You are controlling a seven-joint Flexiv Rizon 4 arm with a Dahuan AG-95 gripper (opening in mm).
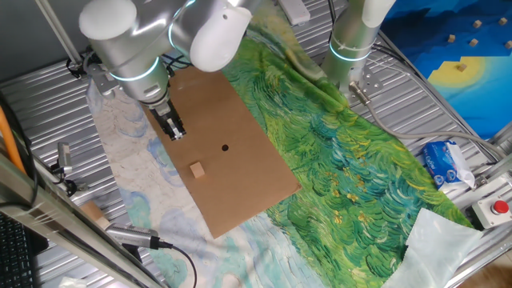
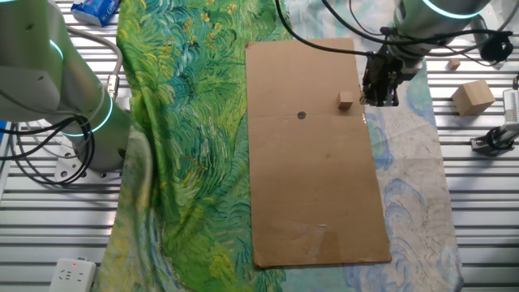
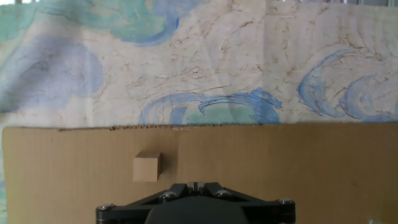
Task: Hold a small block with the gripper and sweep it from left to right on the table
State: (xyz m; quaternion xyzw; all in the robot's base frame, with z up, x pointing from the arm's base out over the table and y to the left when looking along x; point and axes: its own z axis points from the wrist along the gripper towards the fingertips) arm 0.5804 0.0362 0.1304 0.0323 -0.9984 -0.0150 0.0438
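The small block (image 1: 197, 169) is a tiny tan cube lying loose on the brown cardboard (image 1: 240, 184), near its edge. It also shows in the other fixed view (image 2: 346, 100) and in the hand view (image 3: 147, 167). My gripper (image 1: 175, 132) hangs over the cardboard's edge beside the block, apart from it (image 2: 379, 93). In the hand view the fingertips (image 3: 194, 185) meet with nothing between them, and the block lies ahead and to their left. The table (image 1: 32, 104) is ribbed grey metal under green and pale-blue cloths.
A black dot (image 1: 225, 147) marks the cardboard. A bigger wooden chunk (image 2: 473, 97) sits on the metal past the pale-blue cloth. A second silver arm column (image 1: 352, 40) stands on the green cloth's far side. A tissue pack (image 1: 446, 164) and a red button (image 1: 500, 208) lie at the right.
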